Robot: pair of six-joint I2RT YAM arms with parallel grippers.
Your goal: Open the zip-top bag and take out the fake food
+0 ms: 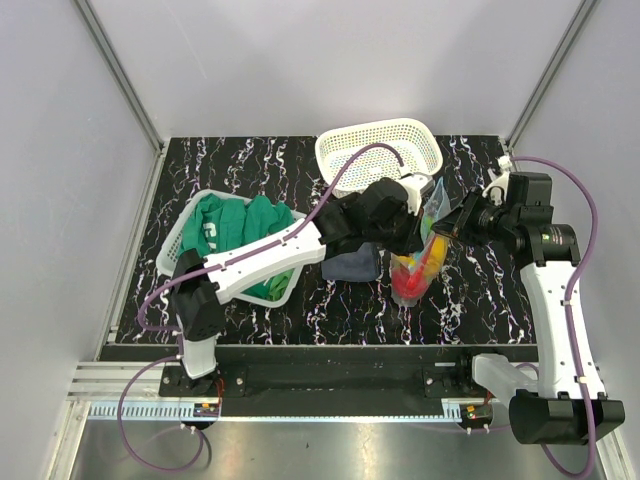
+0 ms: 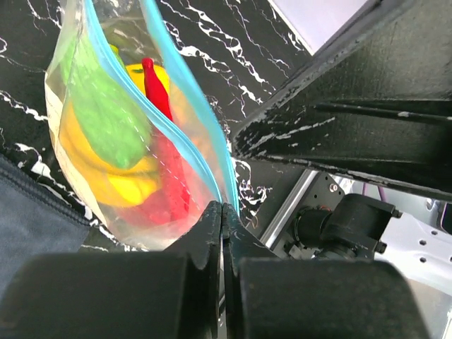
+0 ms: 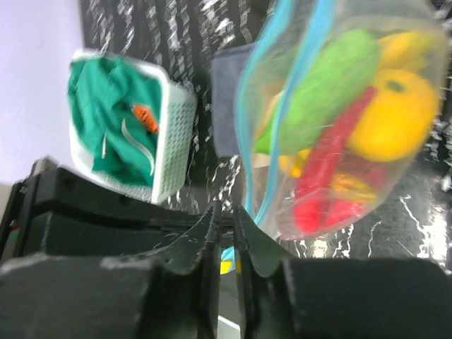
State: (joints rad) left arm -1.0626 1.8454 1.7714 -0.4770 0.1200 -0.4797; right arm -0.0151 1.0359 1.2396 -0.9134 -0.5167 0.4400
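Two grippers at one bag (image 1: 412, 270) of fake food (image 2: 106, 120), upright mid-tabletop (image 1: 480, 290).
Left gripper (image 2: 222, 212) clenched on zip strip (image 2: 223, 176); right gripper (image 3: 227, 212) barely parted beside strip, grip unclear. Dark cloth (image 1: 352, 266) just left of bag; clothes basket (image 1: 175, 245) farther left, white basket (image 1: 385, 135) behind.

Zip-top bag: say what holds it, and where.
The jaws of the left arm are shut on the blue zip strip of the bag. Those of the right arm sit slightly apart at that strip; grip unclear.
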